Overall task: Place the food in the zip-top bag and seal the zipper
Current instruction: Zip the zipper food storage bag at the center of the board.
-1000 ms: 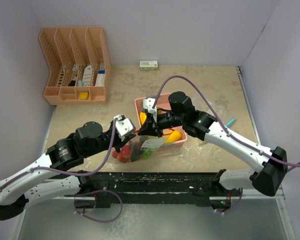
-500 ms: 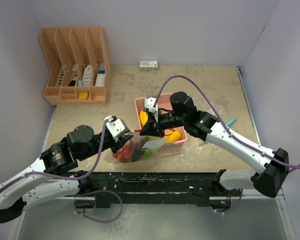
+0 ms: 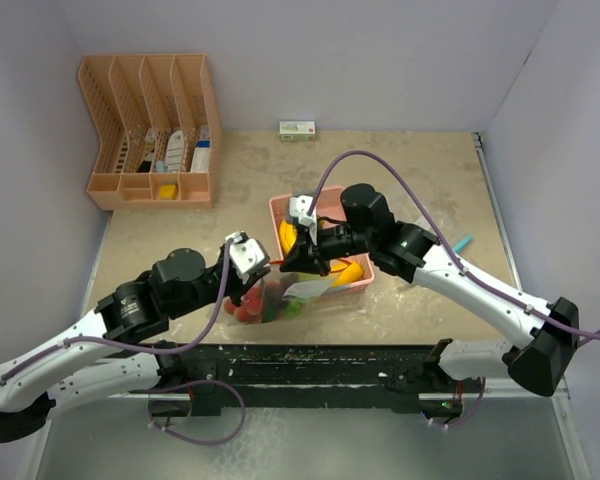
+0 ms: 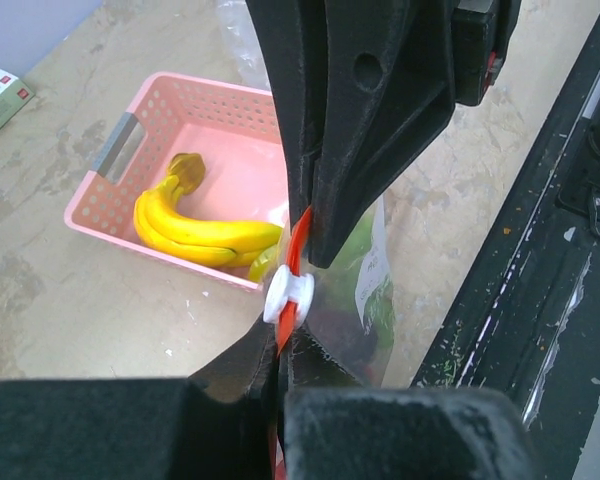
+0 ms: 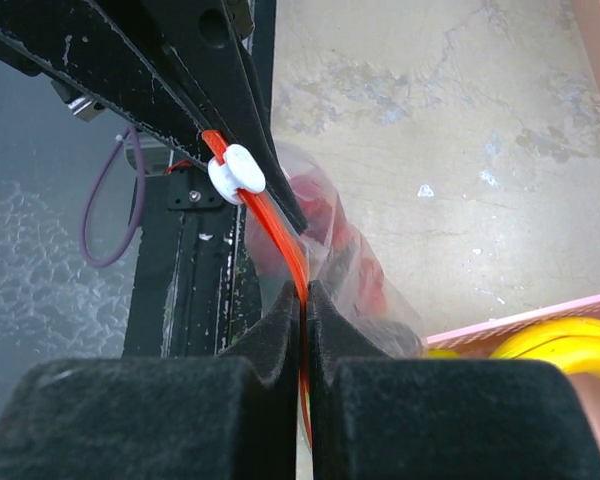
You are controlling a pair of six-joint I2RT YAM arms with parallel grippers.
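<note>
The clear zip-top bag (image 3: 280, 298) hangs between my two grippers near the table's front edge, with red strawberries (image 5: 315, 195) and green pieces (image 4: 380, 290) inside. Its orange-red zipper strip (image 4: 298, 240) carries a white slider (image 4: 287, 295). My left gripper (image 4: 280, 345) is shut on the strip just behind the slider. My right gripper (image 5: 305, 290) is shut on the strip on the slider's other side. Yellow bananas (image 4: 195, 225) and a yellow-orange mango (image 3: 348, 272) lie in the pink basket (image 4: 230, 85) behind the bag.
An orange desk organizer (image 3: 150, 130) stands at the back left. A small box (image 3: 297, 129) lies against the back wall. A teal object (image 3: 462, 243) lies at the right. The black front rail (image 3: 310, 355) runs just below the bag.
My left gripper opened, drew back to the left, then returned and shut on the zipper strip by the slider. The right gripper kept its grip and barely moved.
</note>
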